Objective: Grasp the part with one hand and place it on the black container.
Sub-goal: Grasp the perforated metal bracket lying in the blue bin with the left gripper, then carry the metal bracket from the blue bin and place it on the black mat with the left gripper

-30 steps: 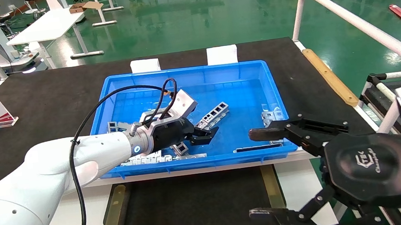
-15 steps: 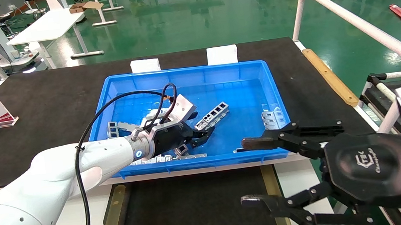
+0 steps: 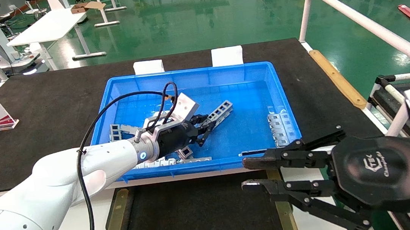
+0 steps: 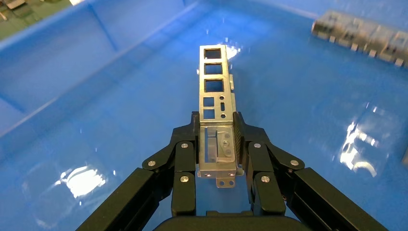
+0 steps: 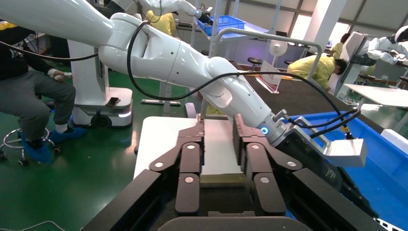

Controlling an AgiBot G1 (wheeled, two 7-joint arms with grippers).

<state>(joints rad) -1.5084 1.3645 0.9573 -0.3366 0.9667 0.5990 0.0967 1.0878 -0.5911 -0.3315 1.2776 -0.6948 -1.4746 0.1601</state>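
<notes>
Left fingers point(image 4: 186, 159) clenched on the part point(image 4: 215, 101) inside blue crate point(image 3: 193, 76); right fingers point(image 3: 259, 161) slightly parted

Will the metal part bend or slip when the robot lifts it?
Probably not bend: the part looks like folded sheet metal, so fairly stiff. Its many cutouts suggest it is light. The left hand grips only one end, so the smooth metal might pivot or slip a little.

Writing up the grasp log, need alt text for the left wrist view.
The left gripper is shut on the part, a slim silver metal channel bar with a row of square cutouts, pinched at its near end between both black fingers. The bar points away over the glossy floor of the blue crate, where another grey metal piece lies farther off.
</notes>
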